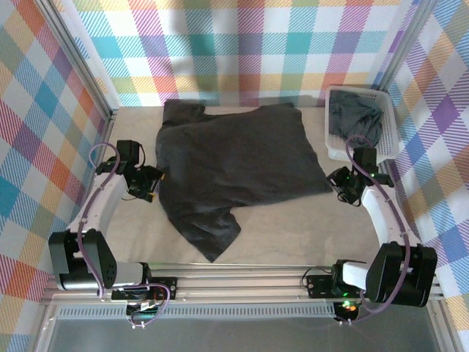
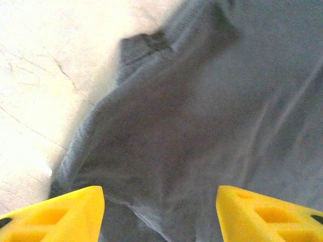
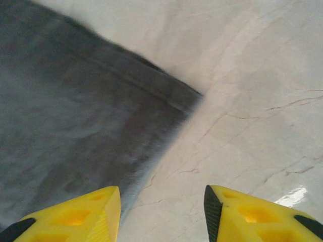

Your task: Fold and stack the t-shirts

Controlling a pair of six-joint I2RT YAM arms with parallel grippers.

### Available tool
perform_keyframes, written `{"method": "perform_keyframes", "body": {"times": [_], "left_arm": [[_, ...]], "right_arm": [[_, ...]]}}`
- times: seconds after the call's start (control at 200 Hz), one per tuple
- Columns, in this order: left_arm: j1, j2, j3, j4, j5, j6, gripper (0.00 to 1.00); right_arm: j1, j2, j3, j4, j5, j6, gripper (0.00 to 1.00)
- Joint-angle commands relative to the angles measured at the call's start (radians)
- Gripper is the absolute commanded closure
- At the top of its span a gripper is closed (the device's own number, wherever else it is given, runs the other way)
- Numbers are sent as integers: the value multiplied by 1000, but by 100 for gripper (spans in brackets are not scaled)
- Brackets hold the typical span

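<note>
1. The pale marbled tabletop stretches out ahead of my two arms.
2. A dark charcoal-grey cloth t-shirt lies spread and wrinkled across the middle of it. One flap reaches toward the near edge.
3. A white plastic lattice basket stands in the far right corner.
4. A second dark grey t-shirt lies crumpled inside that basket.
5. My left claw is released at the spread shirt's left edge, its yellow fingers wide apart and gripping nothing.
6. My right claw is likewise released and empty, above the shirt's right corner where cloth meets bare tabletop.
</note>
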Motion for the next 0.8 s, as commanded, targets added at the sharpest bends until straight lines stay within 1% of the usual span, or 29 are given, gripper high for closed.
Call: {"method": "perform_keyframes", "body": {"times": [0.0,0.045,0.105,0.19,0.295,0.355,0.475,0.545,0.65,0.71,0.795], "left_arm": [[-10,-60,-54,20,-26,46,44],[-16,-44,-74,61,-4,33,47],[-38,18,-67,110,15,22,50],[-84,144,-4,141,14,14,53],[-129,305,88,202,14,-9,56],[-135,389,144,208,3,-17,59],[-133,495,219,208,-10,-31,64],[-133,499,252,197,-18,-24,65],[-119,416,272,160,-80,13,63],[-86,365,265,125,-114,36,59],[1,321,211,106,-122,47,58]], "right_arm": [[61,-22,30,5,3,-25,56],[88,0,40,13,-6,-39,56],[116,45,55,42,-32,-66,58],[152,143,101,73,-66,-101,62],[187,302,179,96,-104,-126,68],[205,387,229,97,-108,-132,71],[235,530,318,84,-92,-139,71],[240,603,377,48,-78,-145,72],[240,672,442,-26,-24,-155,75],[239,691,457,-56,9,-166,75],[230,720,476,-123,46,-176,75]]}}
